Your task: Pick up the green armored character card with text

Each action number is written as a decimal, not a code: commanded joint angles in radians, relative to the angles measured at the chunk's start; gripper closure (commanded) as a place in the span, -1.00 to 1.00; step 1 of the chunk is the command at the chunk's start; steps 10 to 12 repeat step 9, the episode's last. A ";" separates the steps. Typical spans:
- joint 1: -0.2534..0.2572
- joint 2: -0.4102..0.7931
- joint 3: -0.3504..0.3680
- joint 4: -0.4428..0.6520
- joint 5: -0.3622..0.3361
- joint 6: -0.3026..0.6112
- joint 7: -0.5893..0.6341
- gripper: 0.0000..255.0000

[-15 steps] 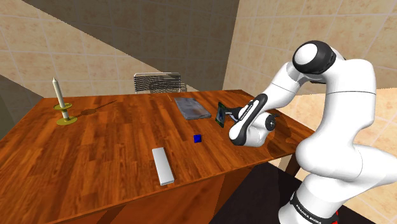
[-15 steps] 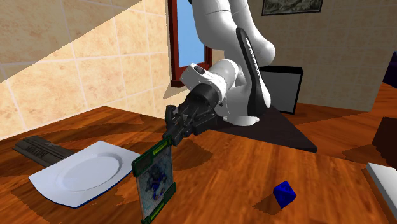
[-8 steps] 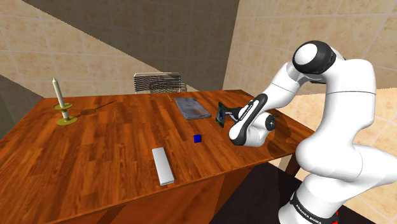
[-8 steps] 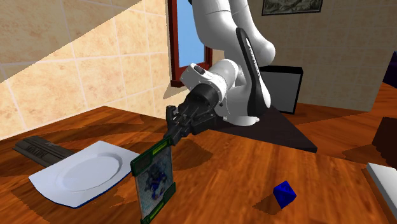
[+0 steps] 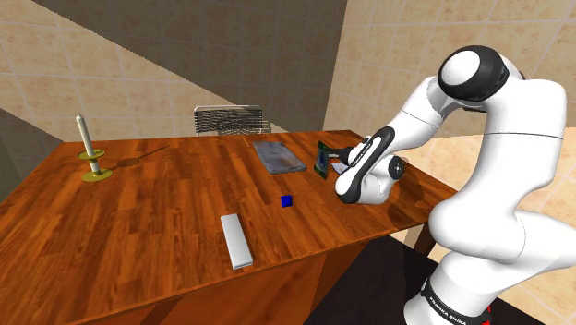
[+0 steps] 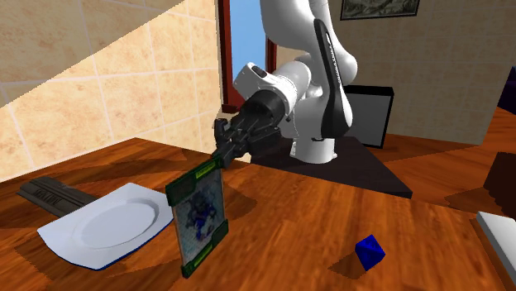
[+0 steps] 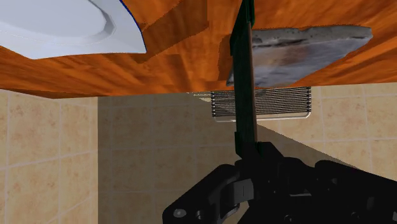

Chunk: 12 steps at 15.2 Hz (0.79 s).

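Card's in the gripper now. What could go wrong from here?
1. The gripper pinches only the top edge of the card, so the hanging card may swing or slip out during a fast move.
2. Its lower end hangs low beside the white plate; a sideways move might clip the rim.

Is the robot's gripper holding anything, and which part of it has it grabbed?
Yes. The gripper is shut on the green card, pinching it at its upper edge near a corner, so the card hangs upright below.
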 commanded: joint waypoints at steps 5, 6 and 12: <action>-0.029 -0.130 0.028 -0.029 0.005 -0.089 0.056 1.00; -0.034 -0.152 0.032 -0.033 0.004 -0.105 0.066 1.00; -0.039 -0.177 0.036 -0.037 0.002 -0.123 0.079 1.00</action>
